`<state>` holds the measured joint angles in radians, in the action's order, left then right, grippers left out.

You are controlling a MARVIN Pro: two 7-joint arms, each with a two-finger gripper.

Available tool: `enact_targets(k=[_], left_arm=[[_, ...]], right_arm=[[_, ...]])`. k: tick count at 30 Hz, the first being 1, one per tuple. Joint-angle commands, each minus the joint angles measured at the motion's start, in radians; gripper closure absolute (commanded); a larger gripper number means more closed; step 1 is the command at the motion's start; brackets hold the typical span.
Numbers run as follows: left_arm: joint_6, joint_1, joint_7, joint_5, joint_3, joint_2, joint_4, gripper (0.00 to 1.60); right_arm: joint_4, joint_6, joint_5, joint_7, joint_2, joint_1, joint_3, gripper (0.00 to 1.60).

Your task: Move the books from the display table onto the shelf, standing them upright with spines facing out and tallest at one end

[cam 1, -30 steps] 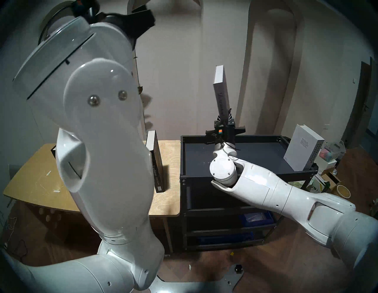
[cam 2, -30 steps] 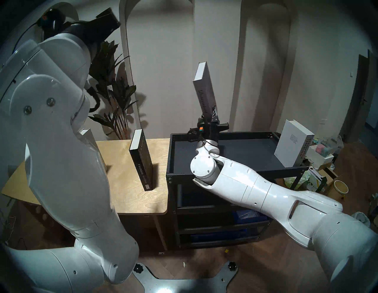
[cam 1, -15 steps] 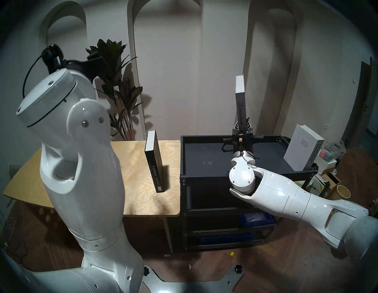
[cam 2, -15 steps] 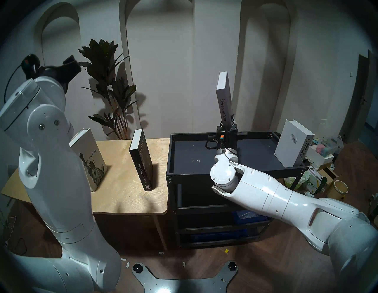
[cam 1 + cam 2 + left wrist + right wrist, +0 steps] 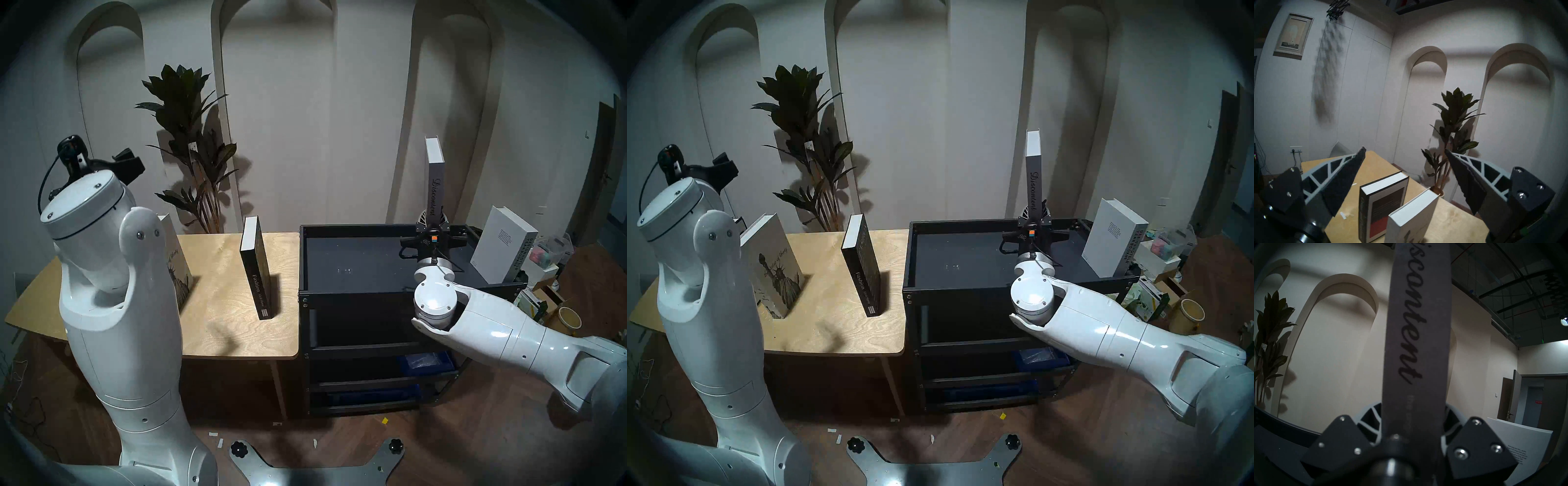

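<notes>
Dim room, white wall w/ arched niches, dark wood floor. Left gripper (image 5: 1405, 171) wide open, nothing in it; below and ahead of it on the display table (image 5: 220, 332) stand the "Crime and Punishment" book (image 5: 1383, 207) and the Statue of Liberty book (image 5: 776, 268), partly hidden by left arm. "Fashion" book (image 5: 258, 281) upright further right, potted plant (image 5: 193, 146) behind. Right gripper (image 5: 432, 220) clamped on the "Discontent" book (image 5: 435, 183), spine upright over the shelf (image 5: 356, 292); "Design Hotels Yearbook" (image 5: 502, 251) just right of it, at the far right end
</notes>
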<state>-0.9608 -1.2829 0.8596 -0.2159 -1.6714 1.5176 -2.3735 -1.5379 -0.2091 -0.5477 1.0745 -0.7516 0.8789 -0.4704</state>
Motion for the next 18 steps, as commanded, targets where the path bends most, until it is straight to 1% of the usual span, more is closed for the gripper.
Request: enact_targets(k=[1,10,18], left_arm=[[0.001,-0.063,-0.003,0.016,-0.039,-0.04,0.013,0.0],[0.001,-0.135,-0.009,0.032,-0.084,-0.072,0.044,0.0],[0.001,-0.192,-0.018,0.041,-0.1,-0.097,0.052,0.0]], right_arm=[[-0.061,-0.059,-0.049,-0.02,0.069,0.004,-0.041,1.6],[-0.119,-0.125,-0.148,-0.054,0.132,0.039,-0.069,1.6],[-0.159,-0.166,-0.233,-0.085,0.199,0.078,-0.08,1.6]])
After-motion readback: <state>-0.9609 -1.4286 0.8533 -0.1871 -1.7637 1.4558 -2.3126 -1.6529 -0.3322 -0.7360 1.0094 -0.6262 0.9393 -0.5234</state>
